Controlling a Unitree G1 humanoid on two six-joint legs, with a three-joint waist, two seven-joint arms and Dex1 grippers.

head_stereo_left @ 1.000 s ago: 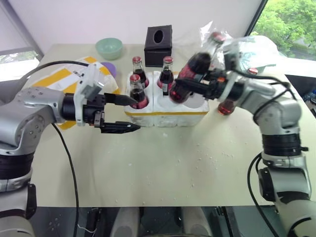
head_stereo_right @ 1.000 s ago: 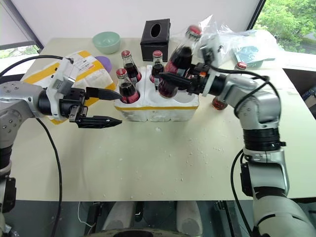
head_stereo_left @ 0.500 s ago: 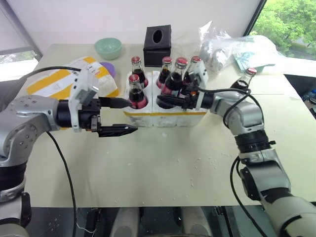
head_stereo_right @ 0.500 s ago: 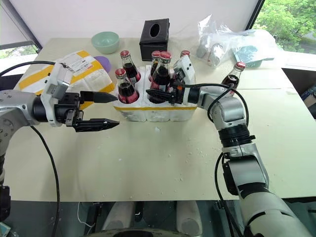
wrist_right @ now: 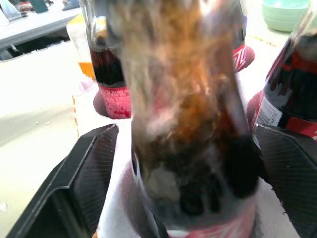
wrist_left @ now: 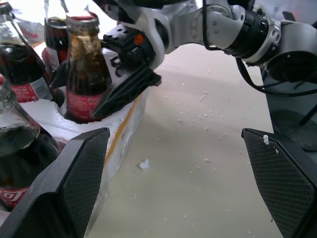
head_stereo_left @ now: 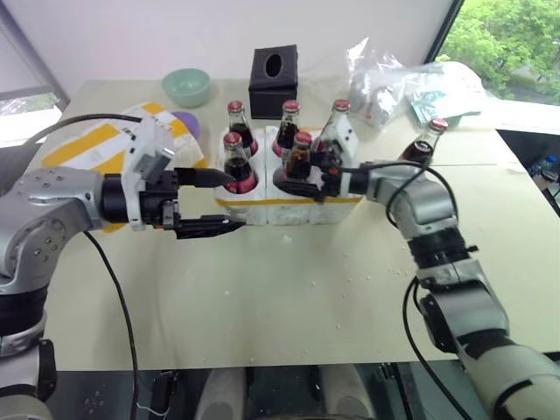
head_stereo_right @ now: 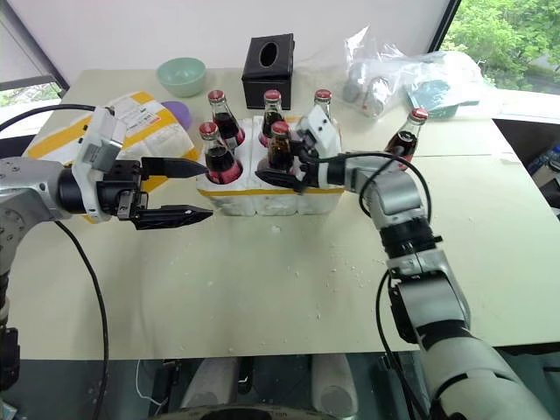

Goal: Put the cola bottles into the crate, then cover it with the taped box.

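The white crate (head_stereo_left: 289, 208) stands mid-table with several cola bottles upright in its wells. My right gripper (head_stereo_left: 297, 178) is open around the front middle bottle (head_stereo_left: 301, 150), which stands in its well; the fingers (wrist_right: 64, 188) flank that bottle (wrist_right: 188, 124) without pressing it. One more cola bottle (head_stereo_left: 427, 144) stands on the table to the right of the crate. My left gripper (head_stereo_left: 214, 203) hovers open and empty just left of the crate's front, its upper finger near the front left bottle (head_stereo_left: 234, 162). The taped box (head_stereo_left: 79, 144) lies at the far left, partly hidden behind my left arm.
A mint bowl (head_stereo_left: 185, 86) and a black tissue box (head_stereo_left: 272, 70) sit behind the crate. Crumpled plastic bags (head_stereo_left: 411, 83) lie at the back right. A purple object (head_stereo_left: 188, 122) lies by the taped box. White crumbs dot the table in front of the crate.
My right gripper brought a tilted bottle down from above the crate, stood it in the front middle well and opened. The left gripper stayed put.
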